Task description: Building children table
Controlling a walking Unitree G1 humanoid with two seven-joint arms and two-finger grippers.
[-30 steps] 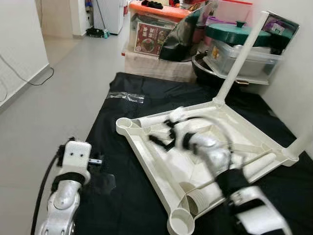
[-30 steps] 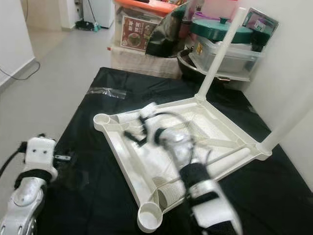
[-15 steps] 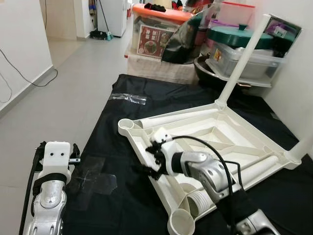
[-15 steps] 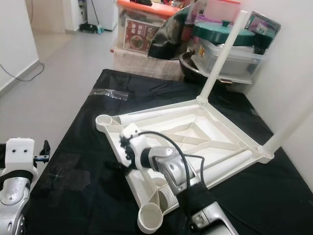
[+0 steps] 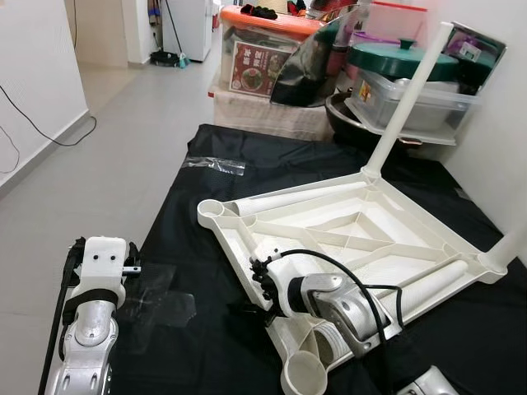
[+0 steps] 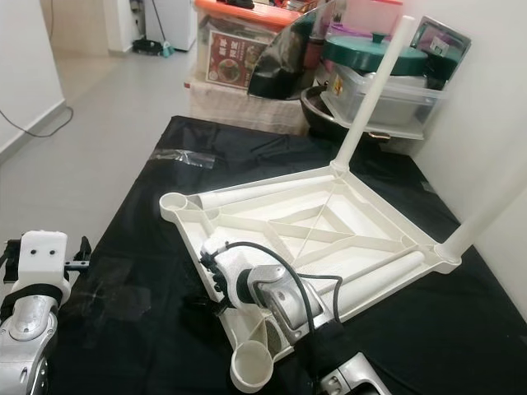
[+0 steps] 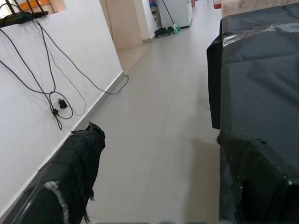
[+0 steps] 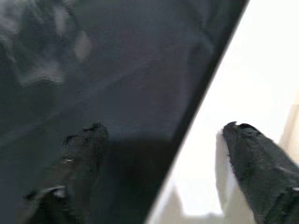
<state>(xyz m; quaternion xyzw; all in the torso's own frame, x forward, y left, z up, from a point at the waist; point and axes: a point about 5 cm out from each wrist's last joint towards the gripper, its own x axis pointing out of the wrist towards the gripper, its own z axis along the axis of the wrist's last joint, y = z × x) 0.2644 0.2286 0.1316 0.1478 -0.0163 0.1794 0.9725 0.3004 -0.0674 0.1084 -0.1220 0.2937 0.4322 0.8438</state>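
Note:
A white plastic children's table top point(image 5: 362, 226) lies upside down on a black cloth point(image 5: 198, 247). Two white legs stand in its far corner point(image 5: 408, 95) and its right corner point(image 5: 512, 239). Two loose legs lie inside it, one along the far-left rim point(image 5: 300, 198) and one along the near-right rim point(image 5: 428, 284). The near corner socket point(image 5: 300, 372) and the left corner socket point(image 5: 212, 210) are empty. My right gripper point(image 5: 254, 303) is open at the top's left rim; in the right wrist view point(image 8: 163, 154) one finger is over the cloth and one over the white plastic. My left gripper point(image 7: 159, 140) hangs open at the cloth's left edge.
Storage boxes point(image 5: 263, 62), a green-lidded pot point(image 5: 399, 58) and a dark pan are stacked behind the cloth. Clear plastic wrap lies on the cloth at the far left point(image 5: 214, 164) and near my left arm point(image 5: 160, 296). Tiled floor point(image 5: 107, 140) runs along the left, a white wall on the right.
My right arm has drawn back from the middle of the table top to its left rim, closer to me. The left arm has shifted only slightly.

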